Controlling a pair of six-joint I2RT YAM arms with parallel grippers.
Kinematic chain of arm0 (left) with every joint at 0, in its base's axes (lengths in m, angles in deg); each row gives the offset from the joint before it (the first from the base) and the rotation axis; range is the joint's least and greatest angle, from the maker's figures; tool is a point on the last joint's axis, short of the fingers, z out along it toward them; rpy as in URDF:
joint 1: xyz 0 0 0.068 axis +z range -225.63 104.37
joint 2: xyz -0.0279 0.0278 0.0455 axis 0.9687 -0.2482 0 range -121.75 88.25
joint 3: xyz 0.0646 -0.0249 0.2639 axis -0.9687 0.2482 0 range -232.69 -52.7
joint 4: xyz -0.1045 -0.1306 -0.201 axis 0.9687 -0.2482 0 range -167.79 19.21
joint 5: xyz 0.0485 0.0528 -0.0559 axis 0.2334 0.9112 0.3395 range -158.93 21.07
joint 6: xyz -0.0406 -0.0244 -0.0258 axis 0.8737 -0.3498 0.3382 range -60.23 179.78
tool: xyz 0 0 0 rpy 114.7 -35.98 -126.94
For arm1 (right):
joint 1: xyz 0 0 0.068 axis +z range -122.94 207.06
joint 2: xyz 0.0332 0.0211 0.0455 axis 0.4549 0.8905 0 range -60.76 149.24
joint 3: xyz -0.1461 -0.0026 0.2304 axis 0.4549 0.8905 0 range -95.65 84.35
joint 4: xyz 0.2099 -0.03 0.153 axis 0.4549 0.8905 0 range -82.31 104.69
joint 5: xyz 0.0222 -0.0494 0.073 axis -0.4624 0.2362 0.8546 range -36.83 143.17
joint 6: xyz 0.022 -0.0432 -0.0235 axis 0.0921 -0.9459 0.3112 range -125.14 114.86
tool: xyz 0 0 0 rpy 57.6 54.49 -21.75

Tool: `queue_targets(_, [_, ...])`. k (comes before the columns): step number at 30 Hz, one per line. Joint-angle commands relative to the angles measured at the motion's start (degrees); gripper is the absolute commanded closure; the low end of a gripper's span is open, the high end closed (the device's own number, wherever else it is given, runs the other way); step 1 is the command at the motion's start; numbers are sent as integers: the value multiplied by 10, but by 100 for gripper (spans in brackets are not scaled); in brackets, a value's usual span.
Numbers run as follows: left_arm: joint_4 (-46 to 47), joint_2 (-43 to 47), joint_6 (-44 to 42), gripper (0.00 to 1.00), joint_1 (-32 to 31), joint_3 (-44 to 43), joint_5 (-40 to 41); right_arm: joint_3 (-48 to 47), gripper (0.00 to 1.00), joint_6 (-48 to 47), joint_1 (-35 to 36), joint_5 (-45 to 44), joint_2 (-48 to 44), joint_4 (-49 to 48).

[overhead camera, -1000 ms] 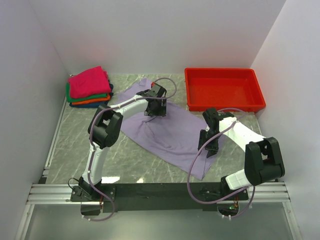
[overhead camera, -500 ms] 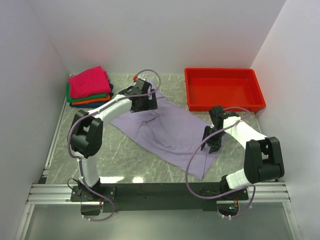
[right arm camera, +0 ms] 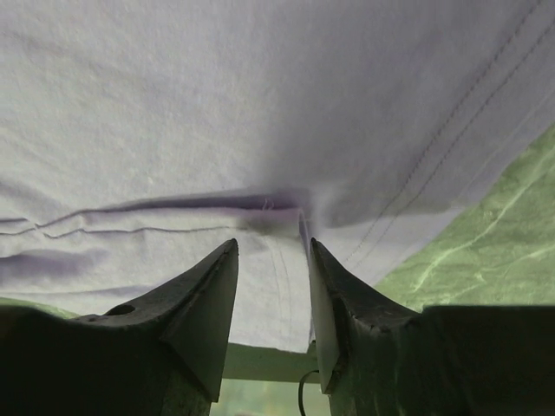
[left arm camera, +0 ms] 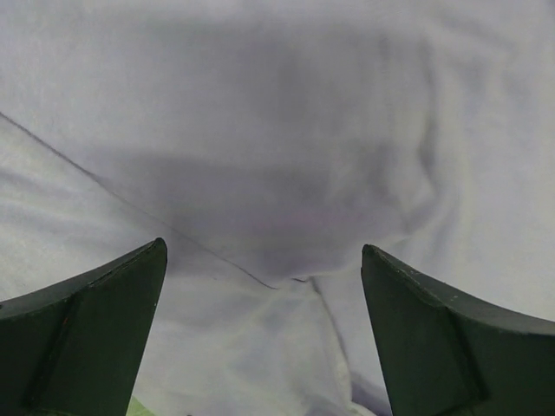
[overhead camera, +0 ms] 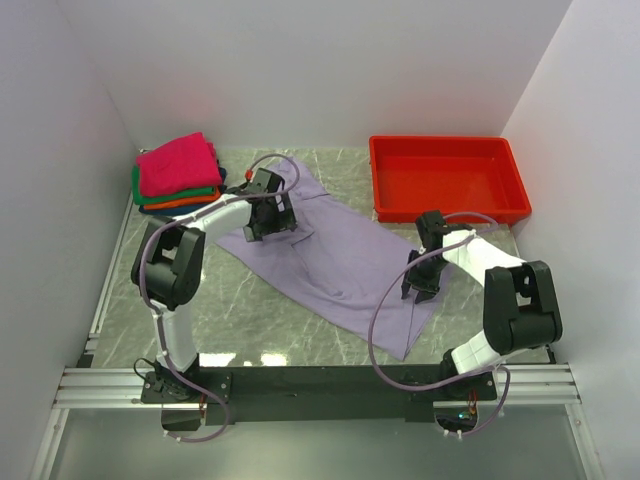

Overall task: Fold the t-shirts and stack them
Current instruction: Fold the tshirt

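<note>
The lavender t-shirt lies spread out left of the red tray, and the folded stack sits farther left. My left gripper gapes wide and empty over the shirt's end away from the tray. My right gripper is narrowed about a crease on the tray side; I cannot tell if it grips.

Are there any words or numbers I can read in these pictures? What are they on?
None: no word, number or sign can be read in any view.
Lilac shirt: plain cloth, no print or label showing.
Shirt stack: plain colours, no writing.
Red tray: no writing.
</note>
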Motion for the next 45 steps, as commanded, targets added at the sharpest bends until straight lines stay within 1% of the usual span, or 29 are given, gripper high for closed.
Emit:
queue_targets(1, [7, -9, 11, 1, 9, 18, -8, -3, 55, -9, -6, -9, 6, -25])
queue_targets(9, [22, -3, 13, 1, 16, 58, -10, 6, 59, -12, -6, -14, 18, -44])
queue_targets(11, [22, -3, 14, 1, 17, 61, -10, 6, 63, -15, -7, -17, 24, -45])
queue_targets(12, [23, -3, 15, 1, 20, 63, -11, 6, 66, -16, -7, -18, 26, -43])
queue_targets(15, [26, 0, 17, 1, 24, 69, -13, 10, 79, -18, -8, -22, 26, -39])
queue_targets(16, [28, 0, 18, 1, 25, 73, -13, 10, 88, -18, -9, -26, 24, -37])
queue_targets(19, [31, 2, 19, 1, 30, 79, -14, 17, 98, -18, -10, -30, 18, -32])
queue_targets(20, [34, 3, 20, 1, 30, 82, -15, 19, 99, -18, -11, -34, 16, -28])
queue_targets(26, [42, 8, 22, 1, 38, 97, -17, 19, 100, -15, -13, -50, -11, -2])
queue_targets(36, [61, 12, 22, 1, 50, 125, -20, 23, 100, -4, -25, -94, -83, 75])
queue_targets(45, [72, 5, 20, 1, 51, 123, -25, 25, 100, 14, -25, -77, -130, 128])
